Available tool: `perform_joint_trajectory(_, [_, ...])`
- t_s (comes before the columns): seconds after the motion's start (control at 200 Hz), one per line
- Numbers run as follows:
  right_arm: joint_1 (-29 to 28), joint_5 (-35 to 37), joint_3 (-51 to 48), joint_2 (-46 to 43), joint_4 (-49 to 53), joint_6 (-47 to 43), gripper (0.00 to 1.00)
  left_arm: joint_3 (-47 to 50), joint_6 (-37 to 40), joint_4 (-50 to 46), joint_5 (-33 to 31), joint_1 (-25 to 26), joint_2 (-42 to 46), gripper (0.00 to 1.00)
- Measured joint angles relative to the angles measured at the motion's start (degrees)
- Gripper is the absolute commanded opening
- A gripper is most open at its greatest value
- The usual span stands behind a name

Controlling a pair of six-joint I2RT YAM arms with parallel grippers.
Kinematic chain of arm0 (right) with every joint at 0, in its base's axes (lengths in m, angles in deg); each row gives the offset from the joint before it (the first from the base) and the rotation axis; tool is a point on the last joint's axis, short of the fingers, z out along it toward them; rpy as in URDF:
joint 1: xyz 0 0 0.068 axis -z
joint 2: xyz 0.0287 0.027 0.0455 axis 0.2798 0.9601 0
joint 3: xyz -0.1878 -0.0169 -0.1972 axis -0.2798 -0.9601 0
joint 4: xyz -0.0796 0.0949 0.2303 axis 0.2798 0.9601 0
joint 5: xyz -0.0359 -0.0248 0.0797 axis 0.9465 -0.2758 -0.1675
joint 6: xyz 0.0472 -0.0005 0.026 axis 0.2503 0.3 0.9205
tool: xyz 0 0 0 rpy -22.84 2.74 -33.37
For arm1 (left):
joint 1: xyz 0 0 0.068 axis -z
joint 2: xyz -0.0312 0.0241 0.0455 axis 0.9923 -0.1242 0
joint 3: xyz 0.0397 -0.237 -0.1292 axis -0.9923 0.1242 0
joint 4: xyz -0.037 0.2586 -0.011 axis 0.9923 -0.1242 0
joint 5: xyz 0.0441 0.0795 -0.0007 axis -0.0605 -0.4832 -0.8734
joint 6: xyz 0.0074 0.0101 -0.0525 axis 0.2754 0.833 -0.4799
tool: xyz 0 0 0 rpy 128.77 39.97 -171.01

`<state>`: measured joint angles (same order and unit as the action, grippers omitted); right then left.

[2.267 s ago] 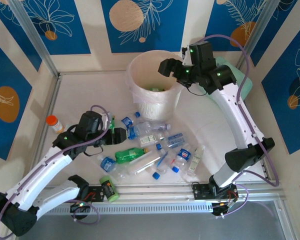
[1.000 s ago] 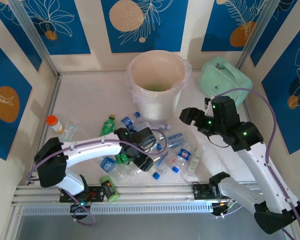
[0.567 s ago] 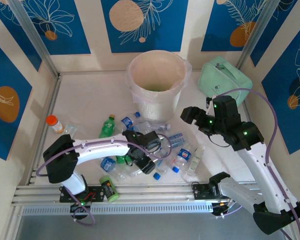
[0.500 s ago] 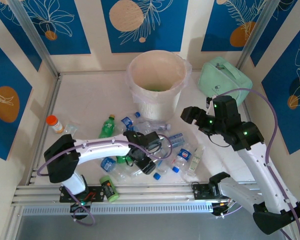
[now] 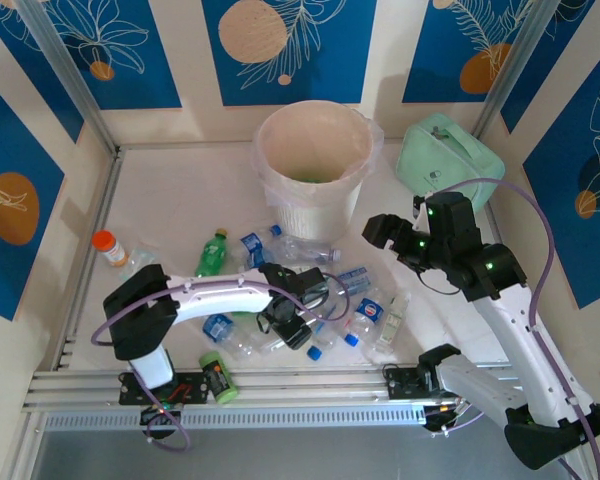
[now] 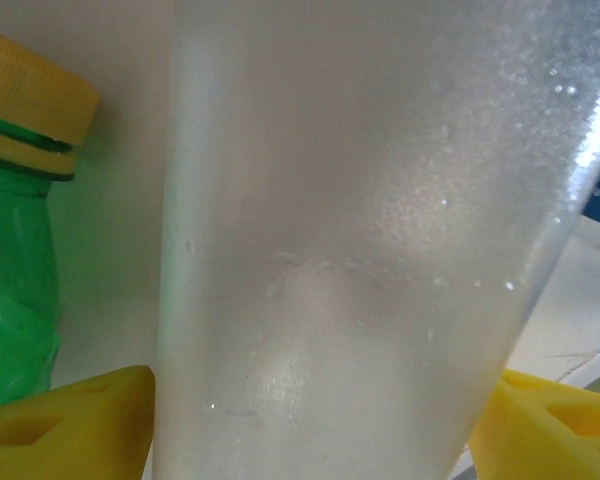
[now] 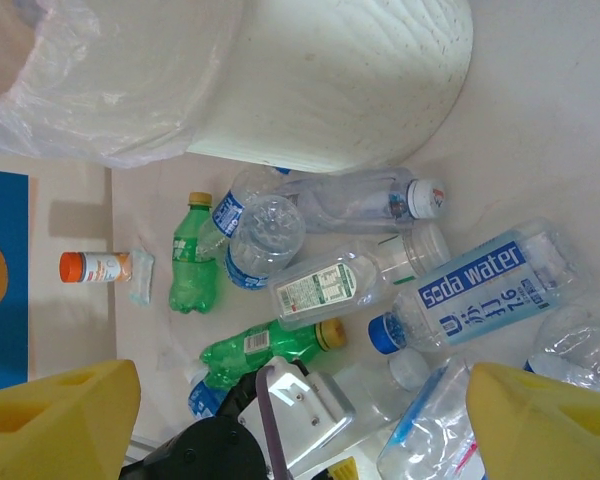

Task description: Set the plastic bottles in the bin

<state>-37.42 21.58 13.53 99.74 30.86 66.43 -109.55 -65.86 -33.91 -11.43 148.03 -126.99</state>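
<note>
meanwhile left gripper [image 6: 325, 400] gapes astride one clear bottle [image 6: 360, 200]; right gripper [image 7: 300, 400] gapes empty.

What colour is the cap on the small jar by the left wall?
Orange; the jar shows best in the right wrist view.

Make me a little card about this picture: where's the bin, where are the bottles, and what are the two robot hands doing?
Bin: round, cream, upright at the far side of the table, something green inside
Bottles: many lying loose on the table in front of it
Left gripper: low in the pile, fingers either side of a clear bottle; grip unclear
Right gripper: open, empty, right of the pile
Other things: orange-capped jar, mint-green case, green can
</note>
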Motion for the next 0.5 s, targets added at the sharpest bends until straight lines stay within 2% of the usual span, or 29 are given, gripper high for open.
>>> perform_joint_trajectory(0.085, [0.2, -0.09, -0.07, -0.11, 0.0, 0.0, 0.85, 0.0, 0.02, 0.07, -0.15, 0.0, 0.0, 0.78])
perform_joint_trajectory(0.225, [0.22, -0.22, -0.09, -0.37, -0.02, 0.0, 0.85, 0.0, 0.15, 0.09, -0.37, 0.0, -0.02, 0.69])
perform_joint_trajectory(0.5, [0.22, -0.22, -0.35, -1.07, -0.07, 0.0, 0.84, 0.0, 0.2, 0.07, -0.96, 0.11, 0.28, 0.62])
